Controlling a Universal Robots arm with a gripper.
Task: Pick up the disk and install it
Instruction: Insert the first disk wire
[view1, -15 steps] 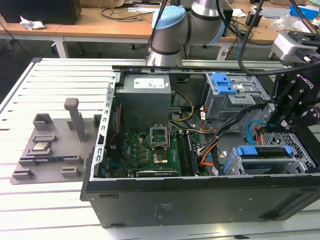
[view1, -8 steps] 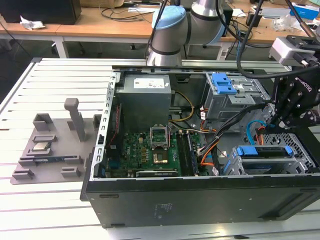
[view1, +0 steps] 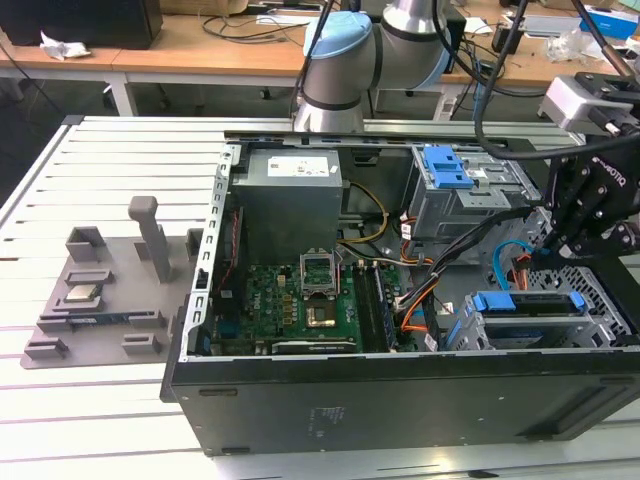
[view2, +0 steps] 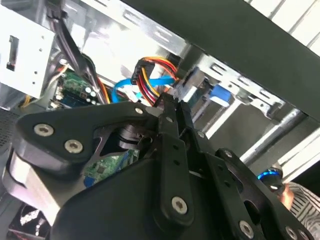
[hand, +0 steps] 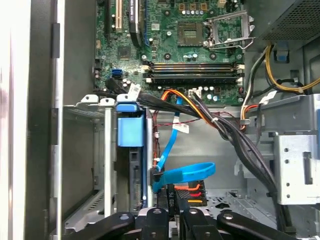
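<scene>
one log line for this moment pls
gripper: over drive bay, inside open pc case | disk: seated upright in bay, blue carrier | fingers: slightly open, nothing held

The tool's (view1: 590, 225) fingers stood slightly open: in the exterior view its tips sank behind cables inside the case (view1: 400, 400), but in the wrist views a narrow gap showed between them. The disk (hand: 131, 150) sat edge-on in its bay, so you saw only its blue carrier and no label. The small part on the grey fixture (view1: 100, 300) looked like a CPU chip.
</scene>
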